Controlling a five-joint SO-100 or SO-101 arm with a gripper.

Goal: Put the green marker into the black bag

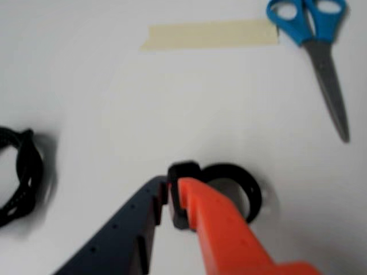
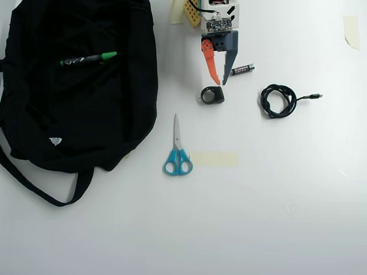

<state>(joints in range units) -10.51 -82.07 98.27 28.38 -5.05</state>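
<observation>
The thick green marker point(image 2: 89, 58) — bright green tip, dark barrel with white markings — is seen in the overhead view lying on top of the large soft black fabric bag point(image 2: 74, 120), near the bag's upper part, its green end pointing right. Whether it rests on the fabric or inside an opening cannot be told. A small white tag point(image 2: 55, 140) shows low on the bag, and a long black strap point(image 2: 34, 186) trails off below it.

The two-finger gripper point(image 2: 218, 82), one finger orange point(image 2: 210, 60) and one dark blue point(image 2: 230, 57), is well apart from the bag, at the top centre of the white table point(image 2: 275, 217). Its jaws are parted only slightly and nothing is held between them. In the wrist view the fingertips point(image 1: 182, 197) sit just above a small black ring-shaped object point(image 1: 232, 183), with a gap to the ring in the overhead view.

Just beside the dark finger lies a small black battery point(image 2: 242, 70). A coiled black cable point(image 2: 279, 100) lies further right. Blue-handled scissors point(image 2: 177, 152) lie below the ring — next to a strip of beige tape point(image 2: 214, 158).
</observation>
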